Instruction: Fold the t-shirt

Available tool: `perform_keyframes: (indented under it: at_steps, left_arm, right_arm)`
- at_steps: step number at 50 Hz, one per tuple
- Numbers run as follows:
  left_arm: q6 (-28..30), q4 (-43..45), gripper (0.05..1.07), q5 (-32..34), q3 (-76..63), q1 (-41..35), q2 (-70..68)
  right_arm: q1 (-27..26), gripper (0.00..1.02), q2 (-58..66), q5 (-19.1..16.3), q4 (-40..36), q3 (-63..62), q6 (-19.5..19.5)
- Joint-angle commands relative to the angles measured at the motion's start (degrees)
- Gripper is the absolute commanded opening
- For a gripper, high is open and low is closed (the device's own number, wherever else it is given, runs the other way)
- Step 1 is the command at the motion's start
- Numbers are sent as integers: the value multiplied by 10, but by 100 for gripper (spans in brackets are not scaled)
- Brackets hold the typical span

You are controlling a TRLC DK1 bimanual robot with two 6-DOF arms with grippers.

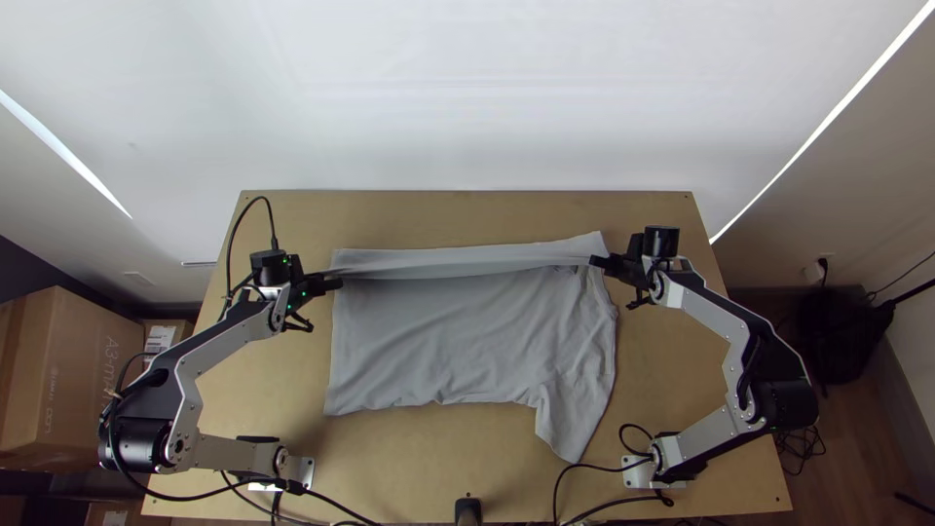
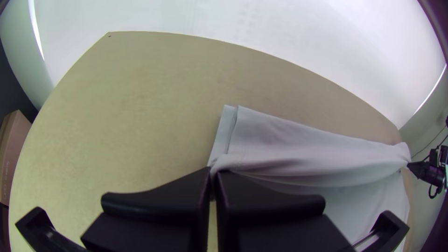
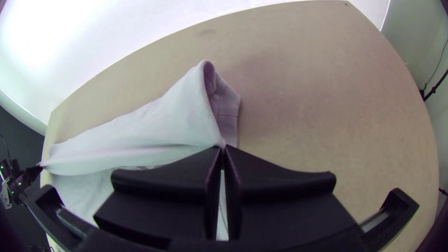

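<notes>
"At the near right of the wooden table, what's that grey flap?"

"Part of the t-shirt, jutting nearward; the body lies spread over the middle."

"Any writing about?"

"Left of the table, dark print on a big cardboard box. Beside that, a smaller box with a white label, too small to make out."

"What's in them?"

"Can't tell."

"And the grippers?"

"Left gripper is at the shirt's far left, fingers pressed together on a pinch of cloth. Right gripper is at the far right, also nipping cloth between closed fingers."

"Farthest off?"

"The shirt's far part, a taut band running between both grippers, with a stitched hem at its right end."
</notes>
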Motion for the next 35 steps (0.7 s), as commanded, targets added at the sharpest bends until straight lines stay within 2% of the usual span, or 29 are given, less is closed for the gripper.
perform_keyframes:
  at_steps: [1,5,7,10,11,12,15,17,25,32,35]
  left_arm:
    - [23,23,17,-11,-35,0,-27]
    - [27,29,41,-15,-54,-8,-43]
    - [27,30,56,-15,-62,-10,-54]
    - [26,32,90,-13,-72,-8,-67]
    - [28,31,100,-13,-73,-9,-69]
    - [31,32,104,-14,-75,-8,-73]
    - [31,32,103,-14,-79,-1,-88]
    - [36,32,103,-14,-83,3,-97]
    - [48,18,103,-12,-83,38,-143]
    - [50,-28,103,-11,-59,65,-178]
    - [50,-51,103,-10,-46,72,-191]
  right_arm:
    - [0,2,-28,32,6,-23,-3]
    - [2,2,-43,39,6,-38,-2]
    - [3,3,-52,41,7,-46,-2]
    - [3,21,-72,43,7,-60,-2]
    - [3,28,-80,45,7,-65,-2]
    - [3,33,-88,46,7,-69,-2]
    - [0,55,-119,47,7,-85,-2]
    - [-3,64,-140,46,6,-95,1]
    - [-16,76,-251,46,-39,-119,2]
    - [-14,87,-323,46,-143,-111,1]
    - [-14,87,-346,46,-180,-107,5]
